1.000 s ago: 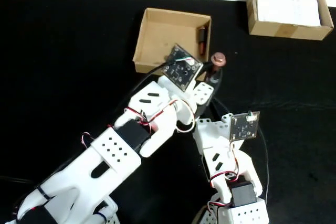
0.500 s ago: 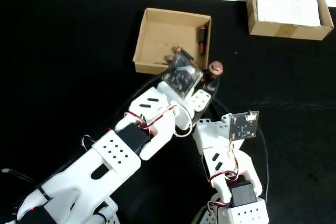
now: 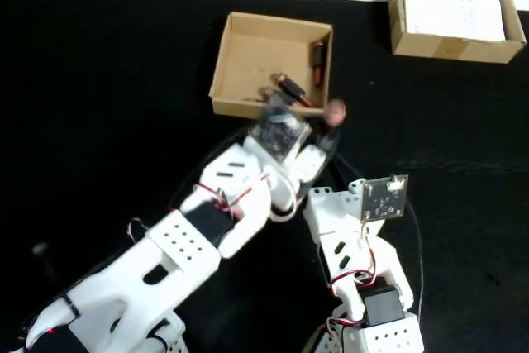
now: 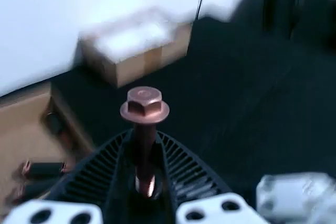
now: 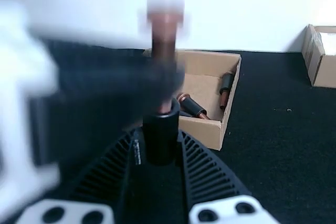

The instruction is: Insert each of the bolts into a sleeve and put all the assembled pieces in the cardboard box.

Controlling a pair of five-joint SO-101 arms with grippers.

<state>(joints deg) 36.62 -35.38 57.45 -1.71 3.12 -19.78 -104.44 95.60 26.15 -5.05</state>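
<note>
A copper bolt with a hex head stands upright between the jaws of my left gripper, which is shut on its shaft. In the high view this bolt sits just off the near right corner of the cardboard box. My right gripper is shut on a black sleeve, held upright. The blurred bolt hangs straight above the sleeve, its lower end at the sleeve's mouth. Three assembled pieces lie in the box.
A second cardboard box holding something white stands at the back right. The tabletop is black cloth, with a white wall behind it. My left arm lies across the front of the right arm.
My left arm has drawn back and lowered, carrying the bolt down from beside the box's corner to above the sleeve. The right arm has stayed still.
</note>
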